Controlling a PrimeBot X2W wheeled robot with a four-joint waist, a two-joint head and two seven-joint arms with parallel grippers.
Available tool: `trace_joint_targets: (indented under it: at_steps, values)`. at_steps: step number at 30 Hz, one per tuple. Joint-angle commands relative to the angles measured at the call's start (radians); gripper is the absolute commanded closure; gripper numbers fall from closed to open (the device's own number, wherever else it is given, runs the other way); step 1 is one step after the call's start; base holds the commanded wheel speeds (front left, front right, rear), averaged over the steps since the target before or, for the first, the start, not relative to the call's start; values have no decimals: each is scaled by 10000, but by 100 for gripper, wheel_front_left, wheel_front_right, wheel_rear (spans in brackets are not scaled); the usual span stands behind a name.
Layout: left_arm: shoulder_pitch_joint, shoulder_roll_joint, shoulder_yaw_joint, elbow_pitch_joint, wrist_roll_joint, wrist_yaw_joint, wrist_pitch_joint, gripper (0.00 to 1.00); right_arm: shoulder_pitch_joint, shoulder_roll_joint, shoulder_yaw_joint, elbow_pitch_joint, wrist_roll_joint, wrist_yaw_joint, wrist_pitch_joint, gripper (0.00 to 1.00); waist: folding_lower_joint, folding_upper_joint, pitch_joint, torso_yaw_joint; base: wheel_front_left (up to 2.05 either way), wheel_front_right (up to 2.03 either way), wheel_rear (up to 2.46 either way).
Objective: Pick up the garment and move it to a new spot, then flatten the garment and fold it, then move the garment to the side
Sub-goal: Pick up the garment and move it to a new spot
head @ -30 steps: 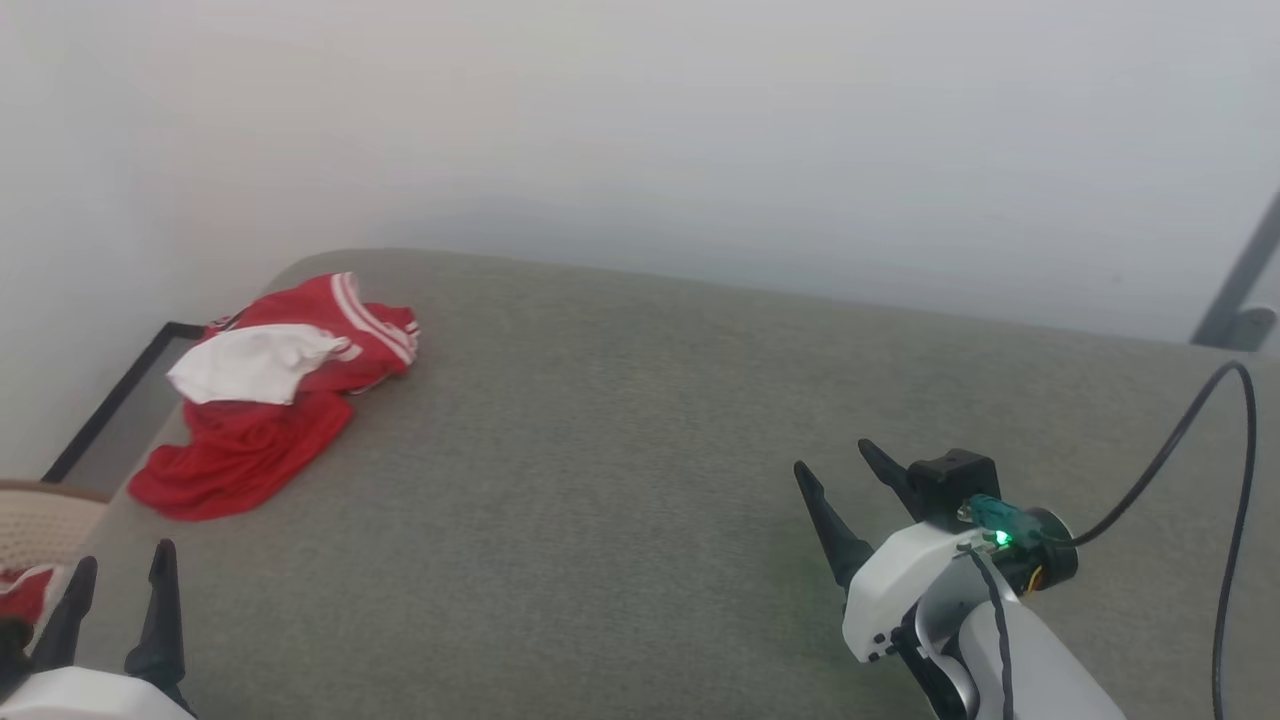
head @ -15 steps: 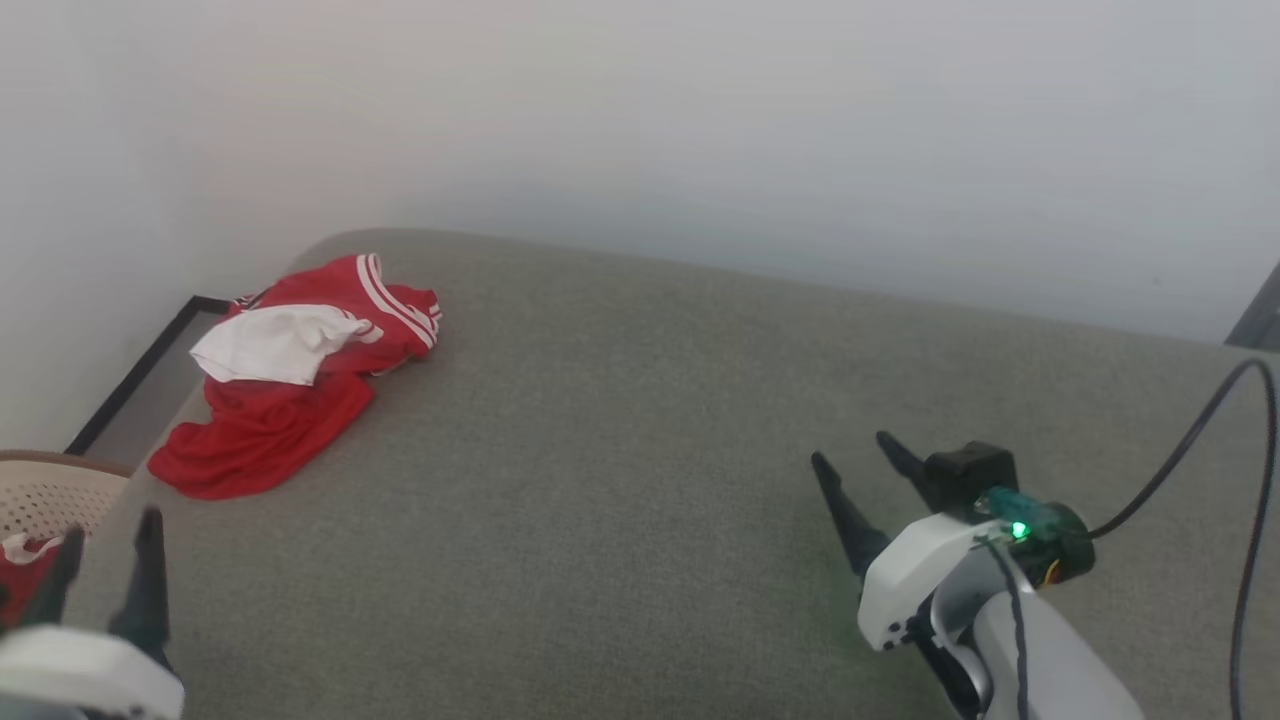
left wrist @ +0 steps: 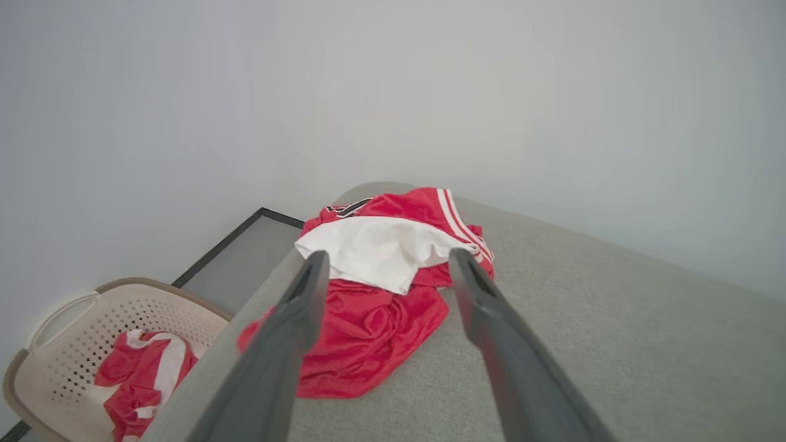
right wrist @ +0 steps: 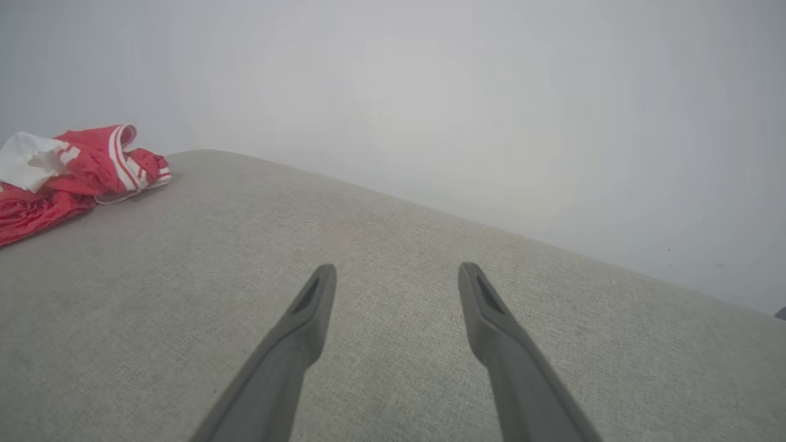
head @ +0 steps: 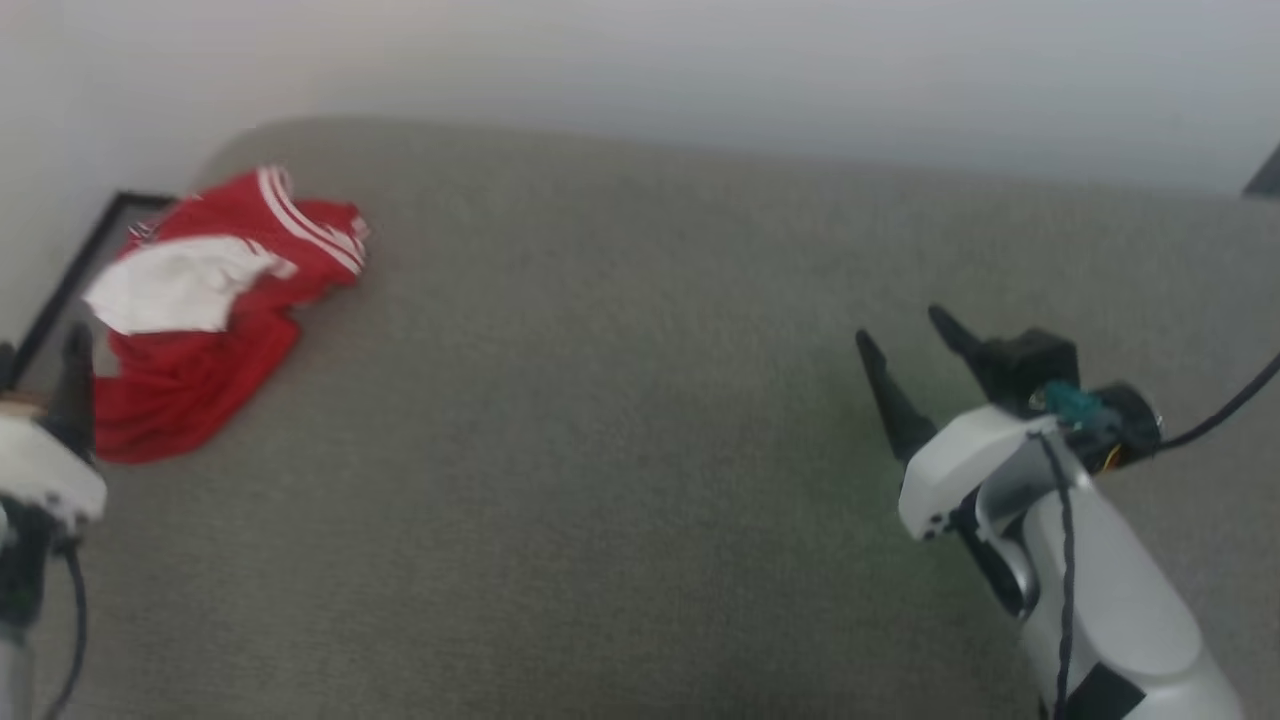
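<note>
The garment (head: pixel 190 370) lies crumpled at the far left corner of the grey cushion (head: pixel 600 420), red with a white sleeve on top and red-white striped trim. My left gripper (head: pixel 40 342) stands open just short of its near left edge. In the left wrist view the open left gripper (left wrist: pixel 388 253) frames the garment (left wrist: pixel 374 325), hovering apart from it with nothing held. My right gripper (head: pixel 898 325) is open and empty over the right half of the cushion. The right wrist view has the right gripper (right wrist: pixel 398 269) above bare fabric, with the garment (right wrist: pixel 37 209) far to its left.
A beige perforated basket (left wrist: pixel 61 344) holding another red and white cloth (left wrist: pixel 144 368) stands on the floor left of the cushion. A black-edged panel (left wrist: pixel 245 258) lies beside it. A pale wall runs behind. A black cable (head: pixel 1230 400) trails from the right wrist.
The head camera has tilted down, shifting the whole picture. My left gripper has moved forward, closer to the garment. The garment lies as before, and both grippers stay open.
</note>
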Motion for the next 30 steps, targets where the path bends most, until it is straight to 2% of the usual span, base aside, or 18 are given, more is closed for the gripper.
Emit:
trace_joint_targets:
  at_steps: [1, 14, 22, 28, 29, 30]
  values:
    - [-447, 68, 19, 283, -165, -63, 54, 0, -191, -56, -42, -165, -79, 5, 93, 0, -1, 0, 844, -347, 0, 0, 0]
    - [-4380, 742, -665, 4299, -415, -228, 1209, 0, -504, -289, -730, -2266, -838, 5, 1052, 0, -1, 0, 3523, -868, 0, 0, 0]
    - [-5830, 630, -818, 6652, -686, -68, 2522, 0, -314, -381, -915, -3144, -1028, 5, 1542, 0, -1, 0, 4097, -934, 0, 0, 0]
    - [-6253, 384, -1017, 7508, -739, -109, 3268, 0, -256, -435, -980, -3542, -1107, 5, 1839, 0, -1, 0, 4260, -931, 0, 0, 0]
    - [-6285, 347, -1069, 7566, -722, -127, 3319, 50, -241, -439, -987, -3597, -1119, 5, 1875, 0, -1, 0, 4269, -930, 0, 0, 0]
    - [-6312, 340, -1122, 7598, -654, -142, 3254, 78, -229, -453, -997, -3626, -1135, 5, 1914, 0, -1, 0, 4270, -926, 0, 0, 0]
